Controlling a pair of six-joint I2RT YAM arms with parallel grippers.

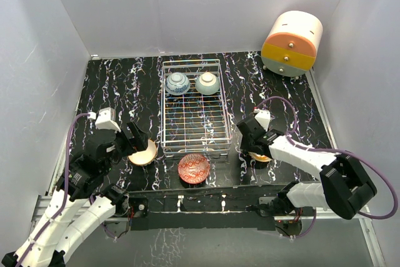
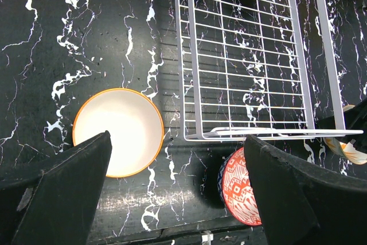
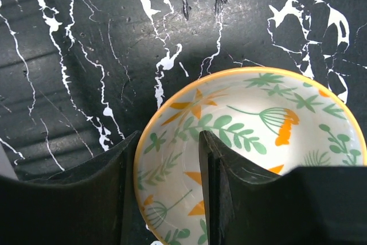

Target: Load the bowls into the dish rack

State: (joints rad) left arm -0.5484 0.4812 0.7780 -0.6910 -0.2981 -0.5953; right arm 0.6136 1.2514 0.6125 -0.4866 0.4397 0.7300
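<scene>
The dish rack point(image 1: 192, 107) stands mid-table, with a blue-white bowl point(image 1: 177, 83) and a pale mint bowl point(image 1: 207, 83) at its far end. A leafy yellow-green bowl point(image 3: 258, 119) sits on the table right of the rack. My right gripper point(image 3: 166, 136) straddles its left rim, one finger outside and one inside, with a gap still showing. A cream-tan bowl point(image 2: 123, 124) lies left of the rack and a red patterned bowl point(image 2: 236, 190) before its near end. Above the table by the cream-tan bowl, my left gripper point(image 2: 176, 142) hangs wide open and holds nothing.
A cream-and-orange drawer unit point(image 1: 292, 43) stands at the back right corner. Pale walls close in the black marbled table point(image 1: 119, 92) on three sides. The near rim of the rack point(image 2: 275, 133) lies to the right of my left fingers.
</scene>
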